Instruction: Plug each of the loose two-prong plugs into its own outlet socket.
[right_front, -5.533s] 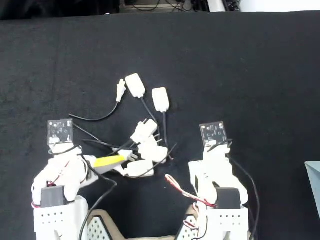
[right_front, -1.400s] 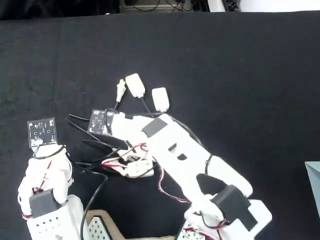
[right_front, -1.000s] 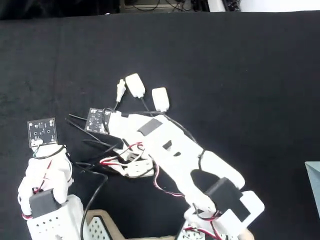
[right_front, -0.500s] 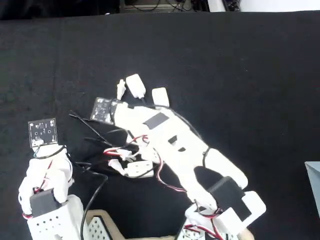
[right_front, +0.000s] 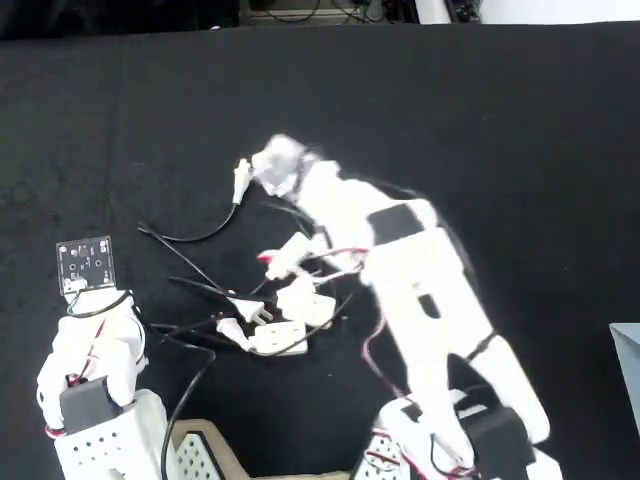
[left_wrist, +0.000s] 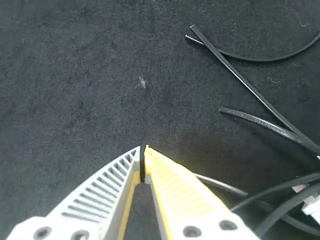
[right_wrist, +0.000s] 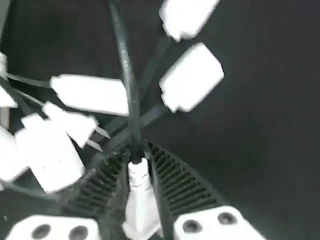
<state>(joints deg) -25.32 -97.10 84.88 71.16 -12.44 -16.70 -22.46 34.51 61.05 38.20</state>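
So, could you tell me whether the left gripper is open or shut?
Shut: on the left gripper the fingertips touch, with nothing held between them.

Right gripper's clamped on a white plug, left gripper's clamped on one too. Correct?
Half right. The right gripper is clamped on a white plug, but the left gripper holds nothing: the left wrist view shows it shut and empty above bare black cloth.

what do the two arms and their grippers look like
The left arm and right arm are white plastic with black motor blocks and thin red wires. The left carries a small black square board by its wrist. The left gripper has ribbed triangular jaws, one pale grey, one yellow. The right gripper has ribbed jaws that look dark, on white bases.
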